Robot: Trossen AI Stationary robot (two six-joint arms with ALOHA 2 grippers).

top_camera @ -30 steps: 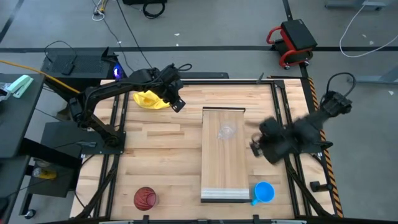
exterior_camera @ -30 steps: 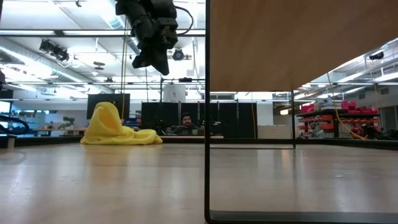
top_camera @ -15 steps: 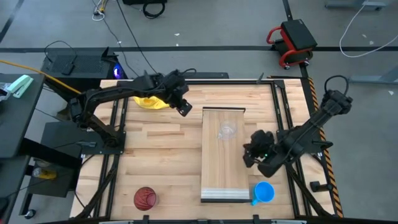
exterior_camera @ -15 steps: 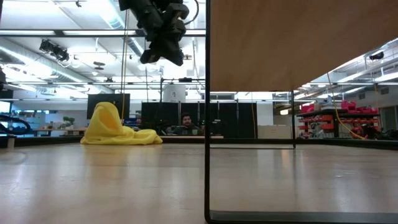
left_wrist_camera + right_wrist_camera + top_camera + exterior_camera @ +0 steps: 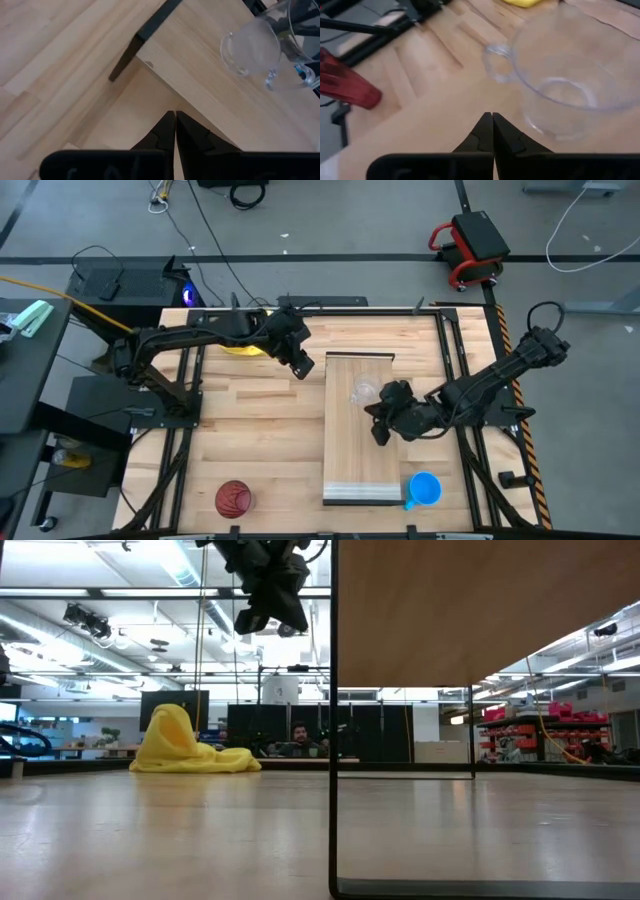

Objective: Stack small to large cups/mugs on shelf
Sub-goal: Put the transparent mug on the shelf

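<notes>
The small clear cup point(image 5: 365, 390) stands on its base on the far part of the pale wooden shelf point(image 5: 355, 455), mouth up point(image 5: 565, 85). The blue mug point(image 5: 425, 488) sits on the table just right of the shelf's near end. At the table's near left corner is the dark red ribbed cup point(image 5: 233, 498). My right gripper point(image 5: 378, 427) is shut and hovers over the shelf just near of the clear cup point(image 5: 492, 125). My left gripper point(image 5: 302, 364) is shut above the table, beside the shelf's far left corner point(image 5: 175, 125).
A yellow cloth point(image 5: 238, 346) lies at the table's far left, partly under my left arm, and shows in the low view point(image 5: 190, 745). In that view the shelf's board point(image 5: 480, 610) and dark leg point(image 5: 333, 740) block the right side.
My right gripper has swung from just right of the shelf toward the left, over the shelf and up to the clear cup. My left gripper has moved right from the yellow cloth toward the shelf's far left corner. The cups have stayed in place.
</notes>
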